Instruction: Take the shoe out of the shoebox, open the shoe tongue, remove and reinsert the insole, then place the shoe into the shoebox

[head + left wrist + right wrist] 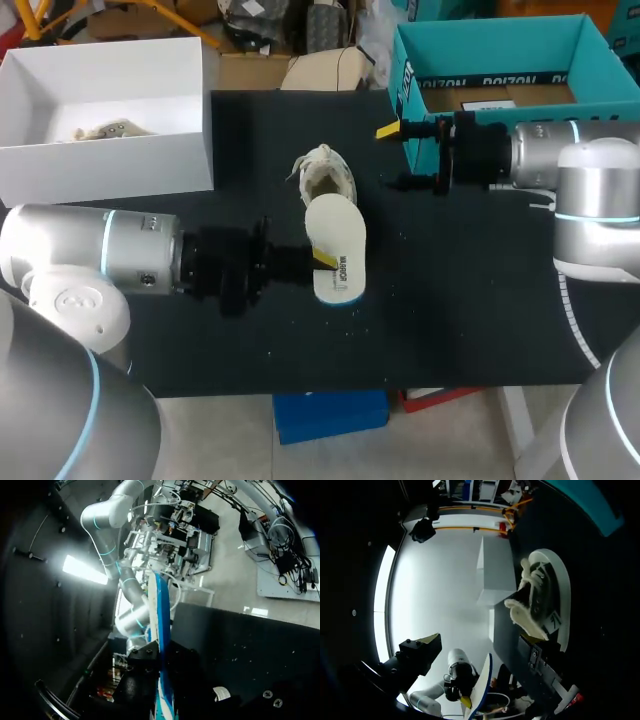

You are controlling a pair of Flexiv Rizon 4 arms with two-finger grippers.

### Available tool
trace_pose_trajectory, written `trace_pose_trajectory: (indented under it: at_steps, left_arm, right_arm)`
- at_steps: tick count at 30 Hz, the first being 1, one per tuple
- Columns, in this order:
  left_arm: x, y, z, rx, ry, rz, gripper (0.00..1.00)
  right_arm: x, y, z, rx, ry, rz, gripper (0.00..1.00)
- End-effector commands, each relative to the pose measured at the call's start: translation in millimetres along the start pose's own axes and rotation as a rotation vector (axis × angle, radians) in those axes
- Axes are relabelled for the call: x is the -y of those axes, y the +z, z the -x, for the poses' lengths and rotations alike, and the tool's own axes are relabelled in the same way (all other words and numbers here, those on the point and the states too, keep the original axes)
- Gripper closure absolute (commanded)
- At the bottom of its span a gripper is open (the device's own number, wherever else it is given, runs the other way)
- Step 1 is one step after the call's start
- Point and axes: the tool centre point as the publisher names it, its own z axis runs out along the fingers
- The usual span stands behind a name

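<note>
Insole (337, 245) clamped edge-on in left gripper (322, 262), at the heel end of the shoe (325, 175). Shoe lies on black mat (480, 300), outside white shoebox (110, 170). Right gripper (398, 157) spread wide beside shoe, not touching.

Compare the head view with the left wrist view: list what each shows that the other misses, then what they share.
Head view only: the white shoebox and the teal box. Left wrist view only: the insole seen edge-on, showing its blue side. Both: the insole held in the left gripper, the right arm, the shoe and the black mat.
</note>
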Motion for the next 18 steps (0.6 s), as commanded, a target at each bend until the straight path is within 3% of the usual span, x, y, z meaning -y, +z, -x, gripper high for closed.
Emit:
trace_pose_trajectory:
  at_steps: [1, 8, 18]
  left_arm:
    - [-9.5, -6.6, -19.9, 0.096, 0.149, -0.007, 1.0]
    - [-44.4, -7.5, -24.6, 0.073, 0.303, -0.021, 1.0]
    - [-98.6, 11.7, -20.7, 0.0, 0.373, -0.055, 1.0]
  right_arm:
    - [0.5, 1.6, 0.8, 0.001, 0.0, 0.003, 0.0]
    - [0.5, 1.6, 0.8, 0.001, 0.0, 0.003, 0.0]
    - [0.5, 1.6, 0.8, 0.001, 0.0, 0.003, 0.0]
